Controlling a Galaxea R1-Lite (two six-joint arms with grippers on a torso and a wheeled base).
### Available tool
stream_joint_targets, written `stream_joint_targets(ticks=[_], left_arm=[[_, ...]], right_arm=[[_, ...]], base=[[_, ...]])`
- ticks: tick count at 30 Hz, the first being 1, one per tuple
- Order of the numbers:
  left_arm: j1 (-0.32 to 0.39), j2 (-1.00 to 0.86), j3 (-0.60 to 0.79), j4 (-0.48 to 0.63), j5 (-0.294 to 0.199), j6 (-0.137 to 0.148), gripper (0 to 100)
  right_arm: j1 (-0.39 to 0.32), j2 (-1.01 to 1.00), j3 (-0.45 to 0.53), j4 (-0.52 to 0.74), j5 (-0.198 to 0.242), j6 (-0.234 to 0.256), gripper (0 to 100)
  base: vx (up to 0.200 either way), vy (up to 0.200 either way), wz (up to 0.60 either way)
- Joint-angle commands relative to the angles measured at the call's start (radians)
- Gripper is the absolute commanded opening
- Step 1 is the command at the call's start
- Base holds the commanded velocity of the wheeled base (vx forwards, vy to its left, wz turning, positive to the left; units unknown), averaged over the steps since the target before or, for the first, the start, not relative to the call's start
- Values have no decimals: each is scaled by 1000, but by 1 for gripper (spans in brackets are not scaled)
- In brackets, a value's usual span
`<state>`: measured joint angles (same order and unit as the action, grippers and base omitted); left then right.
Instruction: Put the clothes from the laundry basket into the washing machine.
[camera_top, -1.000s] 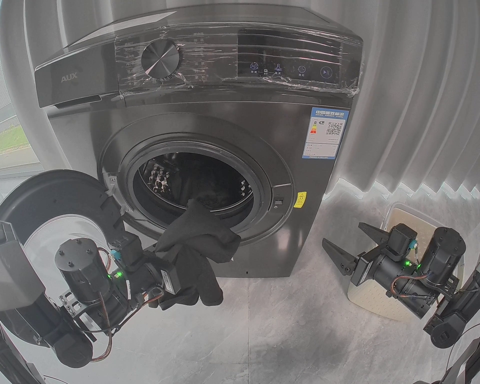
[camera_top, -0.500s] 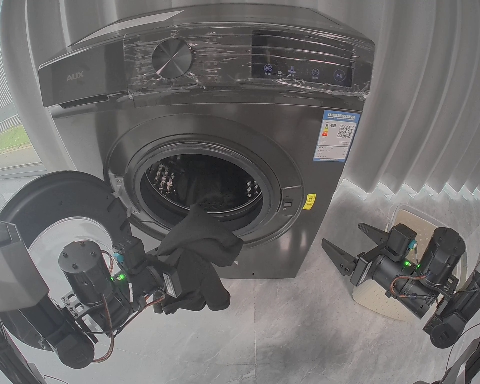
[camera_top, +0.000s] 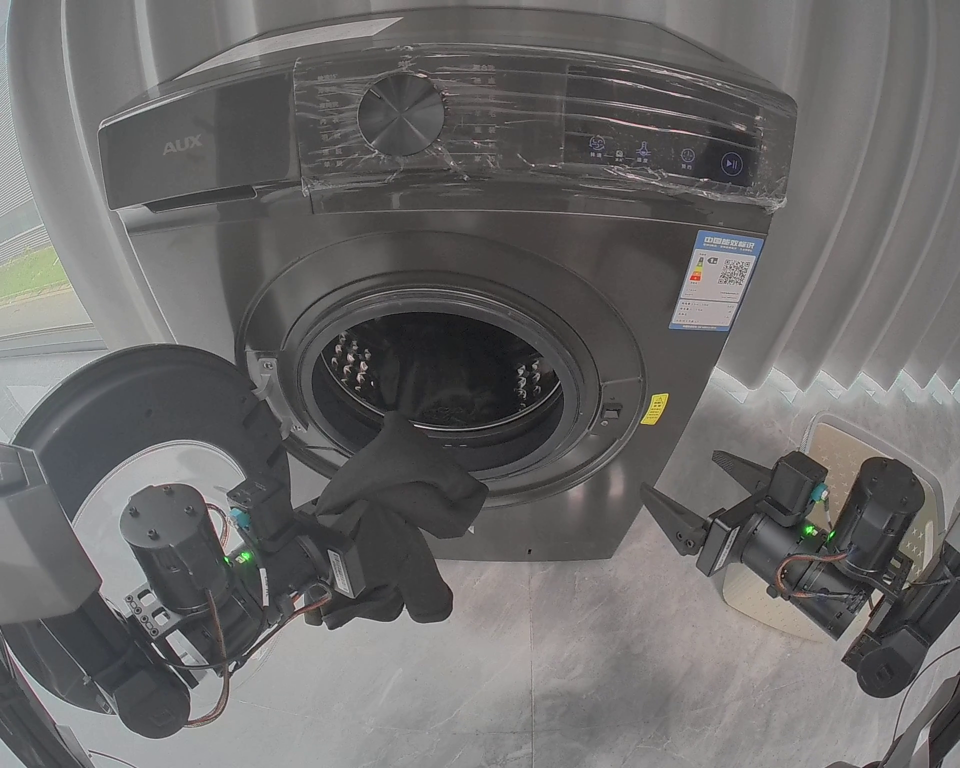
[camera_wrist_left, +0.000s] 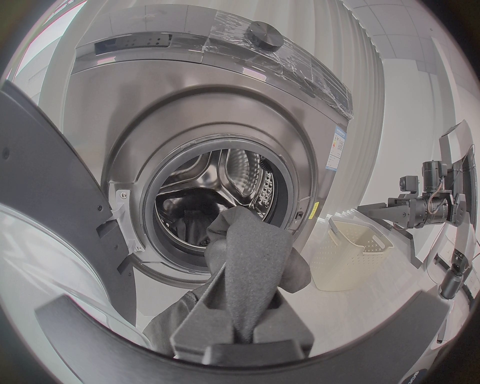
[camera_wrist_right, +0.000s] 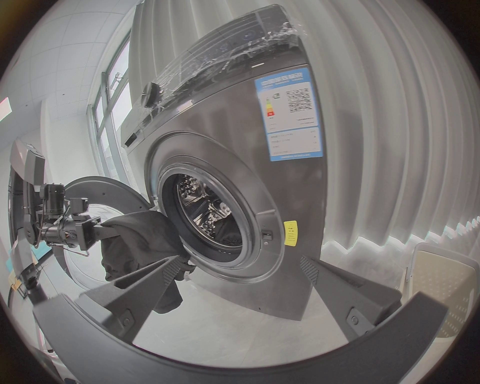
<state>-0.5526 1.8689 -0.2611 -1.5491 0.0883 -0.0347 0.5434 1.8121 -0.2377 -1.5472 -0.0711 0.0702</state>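
Left end effector (camera_top: 352, 572) is pressed together on a dark grey garment (camera_top: 400, 500). In the left wrist view its two fingers (camera_wrist_left: 200, 320) pinch a fold of the cloth between them. The garment bunches above the grip and hangs below it. Its upper tip lies against the lower rim of the drum opening (camera_top: 440, 370) at about 7 o'clock, while the rest is outside the machine, above the marble-patterned floor (camera_top: 600, 650). More dark clothing (camera_wrist_left: 190, 220) already lies inside the steel drum (a low heap at the bottom).

The washing machine (camera_top: 480, 240) is a grey front-loader. Its round door (camera_top: 140, 400) is swung fully open, at 8 o'clock from the opening in the head view. The left arm sits in front of that door. Clear plastic film covers the control panel around the dial (camera_top: 400, 113).

Right end effector (camera_top: 680, 475) is spread wide and grips nothing. It hangs at about 4 o'clock from the machine's front, well apart from the garment, with its fingers pointing toward the machine. Just behind that arm, the cream laundry basket (camera_top: 830, 440) stands on the floor beside the machine's right side, near the pleated white curtain (camera_top: 850, 200). No clothing can be made out in the part of the basket that shows.
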Motion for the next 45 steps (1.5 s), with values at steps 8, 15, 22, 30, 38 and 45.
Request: stream_joint_targets(ticks=[8,15,22,30,38,45], left_arm=[[-3,3,3,0,1,1,0],[-23,3,9,0,1,1,0],[-26,6,8,0,2,2,0],[-36,6,6,0,2,2,0],[-36,3,-6,0,5,12,0],[-43,9,-79,1,22,-11,0]], right_arm=[[0,3,3,-1,1,2,100],[1,6,41,1,1,0,100],[1,10,44,1,1,0,100],[1,10,46,1,1,0,100],[6,10,54,6,1,0,100],[52,7,107,3,1,-1,100]], base=[[0,25,0],[0,0,0],[171,0,0],[75,0,0],[0,0,0],[0,0,0]])
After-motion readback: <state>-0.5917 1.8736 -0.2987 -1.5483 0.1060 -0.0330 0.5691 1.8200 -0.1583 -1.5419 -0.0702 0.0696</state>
